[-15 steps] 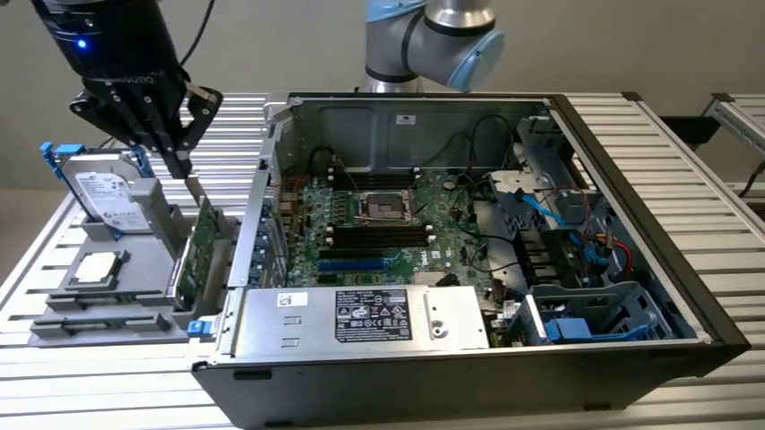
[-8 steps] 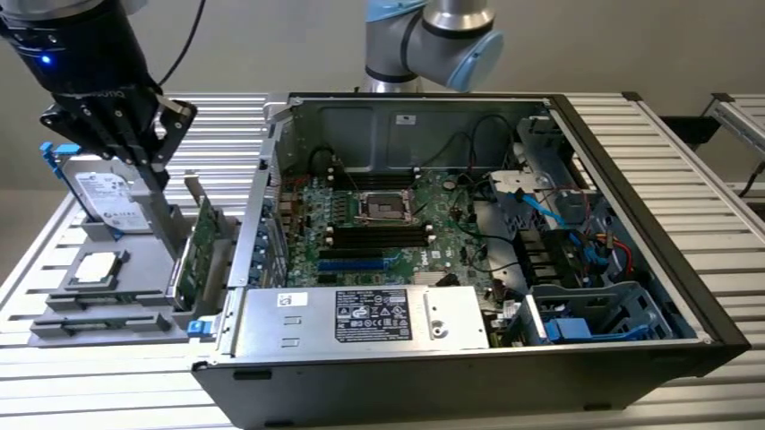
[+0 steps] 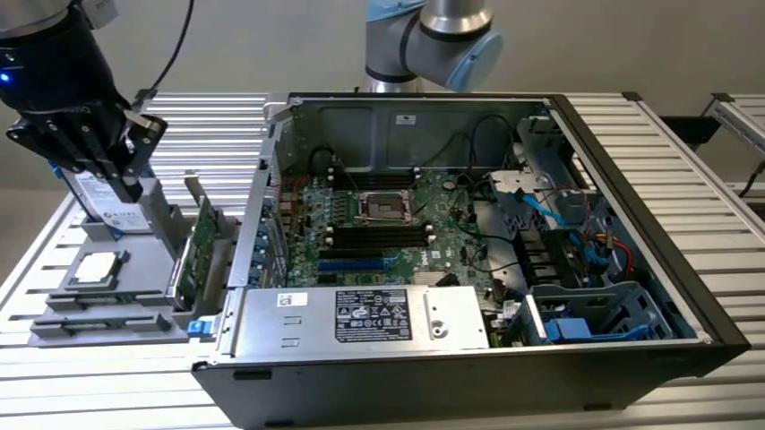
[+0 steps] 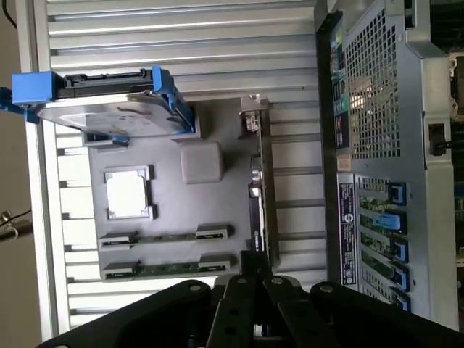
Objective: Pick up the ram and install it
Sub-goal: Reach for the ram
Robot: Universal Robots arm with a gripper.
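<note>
Two ram sticks lie flat in a grey parts tray [image 4: 181, 217]: one ram stick [image 4: 168, 236] and a second ram stick [image 4: 165, 270] parallel to it. In the exterior view these ram sticks [image 3: 102, 305] sit at the tray's near end, at the exterior view's left. My black gripper [image 3: 124, 188] hangs above the tray's far end, in front of the upright hard drive [image 3: 107, 210], well clear of the sticks. Its fingers [image 4: 243, 290] are shut together and hold nothing.
The tray also carries a square processor [image 4: 129, 194], a hard drive in a blue bracket [image 4: 109, 109] and a green expansion card [image 3: 197, 246] standing on edge. The open computer case [image 3: 669, 296] holds the motherboard [image 3: 382, 233], with black memory slots [image 3: 380, 236].
</note>
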